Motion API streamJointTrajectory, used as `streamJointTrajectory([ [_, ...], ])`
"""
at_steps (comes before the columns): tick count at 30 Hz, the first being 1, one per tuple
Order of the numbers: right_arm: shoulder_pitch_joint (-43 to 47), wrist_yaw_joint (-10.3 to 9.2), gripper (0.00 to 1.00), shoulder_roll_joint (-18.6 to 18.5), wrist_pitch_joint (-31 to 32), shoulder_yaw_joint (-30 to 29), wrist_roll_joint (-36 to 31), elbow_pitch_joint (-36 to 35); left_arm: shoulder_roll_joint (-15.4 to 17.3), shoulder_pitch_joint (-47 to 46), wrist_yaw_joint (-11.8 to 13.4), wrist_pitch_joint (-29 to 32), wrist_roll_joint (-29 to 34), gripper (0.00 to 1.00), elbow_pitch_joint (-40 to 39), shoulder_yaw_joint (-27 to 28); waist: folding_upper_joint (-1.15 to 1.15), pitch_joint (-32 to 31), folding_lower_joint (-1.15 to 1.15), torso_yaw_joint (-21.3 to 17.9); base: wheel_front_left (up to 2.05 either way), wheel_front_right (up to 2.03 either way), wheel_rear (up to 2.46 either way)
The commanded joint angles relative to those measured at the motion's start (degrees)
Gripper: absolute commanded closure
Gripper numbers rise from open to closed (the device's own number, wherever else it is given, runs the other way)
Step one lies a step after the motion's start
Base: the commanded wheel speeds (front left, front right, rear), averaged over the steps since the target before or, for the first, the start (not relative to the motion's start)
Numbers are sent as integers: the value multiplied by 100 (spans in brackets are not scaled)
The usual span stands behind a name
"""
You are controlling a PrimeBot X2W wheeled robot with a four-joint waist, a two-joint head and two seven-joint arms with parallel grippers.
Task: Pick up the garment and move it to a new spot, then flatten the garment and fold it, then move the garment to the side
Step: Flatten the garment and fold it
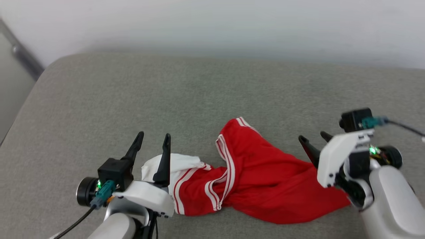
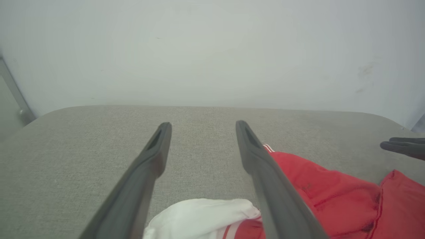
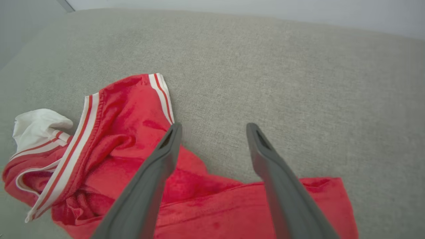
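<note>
1. I read both claws as empty. The left claw [image 1: 154, 134] has its two fingers spread wide with nothing between them, and the right claw [image 1: 312, 136] is likewise parted and holds no cloth
2. The garment [image 1: 259, 172] lies crumpled in a heap on the grey padded surface [image 1: 212, 93], near its front edge and between my two arms. It is bunched and twisted, with striped trim showing at several folds
3. From the left wrist, the white sleeve [image 2: 199, 215] sits low between the left claw's [image 2: 202, 123] fingers, with the red body [image 2: 332, 186] off past the right-hand finger. I cannot tell whether the fingers touch the cloth
4. From the right wrist, the right claw [image 3: 214, 125] hangs over the red cloth [image 3: 126, 132] at the garment's right end, with its fingertips over the far edge of the cloth and bare padding beyond
5. My judgement: this is the opening step, the pick-up. Nothing is flat or folded yet, and each claw is lined up at one end of the heap
6. The next move calls for lowering the right claw onto its end, closing on one layer only if I can, then moving the cloth with that claw alone so the jersey hangs out instead of dragging in a knot
7. The risk I see is pinching a doubled fold, which would make flattening harder
</note>
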Motion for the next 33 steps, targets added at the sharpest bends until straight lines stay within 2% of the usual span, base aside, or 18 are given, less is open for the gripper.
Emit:
streamJointTrajectory([
  [1, -366, -3, 0, -81, 271, 199, 161, 222, -68, -168, -45, -34, 58, 0, 15, -25, 0, 284, 0, 284, 0, 0, 0],
  [8, -1537, -3, 0, -374, 1177, 1156, 627, 1135, -327, -590, -260, -110, 168, 0, 176, -179, 0, 707, 0, 699, 0, 0, 0],
  [14, -1996, -4, 0, -486, 1489, 1790, 1030, 1740, -506, -721, -352, -167, 202, 0, 329, -211, 0, 881, 0, 868, 0, 0, 0],
  [15, -2134, -4, 0, -558, 1740, 2094, 1211, 2173, -586, -766, -387, -196, 224, 0, 398, -197, 0, 937, 0, 936, 0, 0, 0],
  [17, -2107, -4, 0, -572, 1911, 2285, 1327, 2451, -613, -777, -410, -204, 234, 0, 445, -178, 0, 954, 0, 972, 0, 0, 0],
  [19, -2124, -4, 83, -590, 2021, 2440, 1424, 2644, -633, -770, -443, -215, 232, 0, 506, -153, 0, 956, 0, 997, 0, 0, 0],
  [20, -2146, -4, 100, -575, 2032, 2495, 1504, 2678, -642, -767, -453, -217, 235, 0, 527, -139, 0, 953, 0, 1004, 0, 0, 0],
  [28, -2987, -4, 100, -849, 1036, 2815, 1566, 2223, -635, -569, -470, -240, 249, 0, 663, -4, 0, 732, 0, 815, 0, 0, 0],
  [33, -3072, -4, 100, -1260, 451, 2730, 1272, 1705, -556, -413, -406, -244, 230, 0, 672, 55, 0, 489, 0, 566, 0, 0, 0],
])
